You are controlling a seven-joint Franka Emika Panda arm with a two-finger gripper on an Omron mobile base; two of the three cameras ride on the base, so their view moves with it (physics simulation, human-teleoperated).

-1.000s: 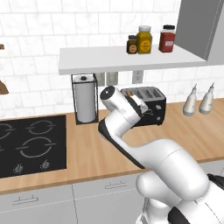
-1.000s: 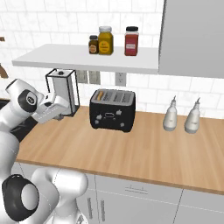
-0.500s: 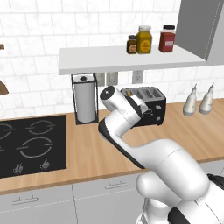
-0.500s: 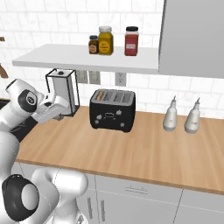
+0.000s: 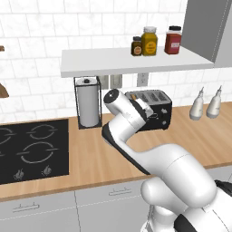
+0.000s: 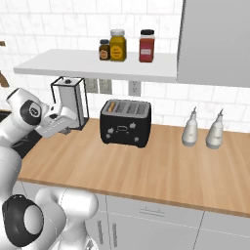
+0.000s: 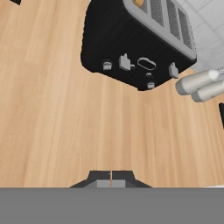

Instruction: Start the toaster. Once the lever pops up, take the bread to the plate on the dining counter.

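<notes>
1. Left base view: black boxy four-slot toaster with silver slotted top on light-wood wall counter, just right of white paper-towel roll; dark cooktop far left; white shelf with three jars above.
2. Right base view: gripper well left of toaster, hanging above counter; two pale bottles to the right.
3. Hand view: fingertips touching, claw closed on nothing; front levers small, stiff, likely needing a firm downward push; tan bread barely peeking from one slot, probably light, crumbly, best pinched by its crust.
</notes>
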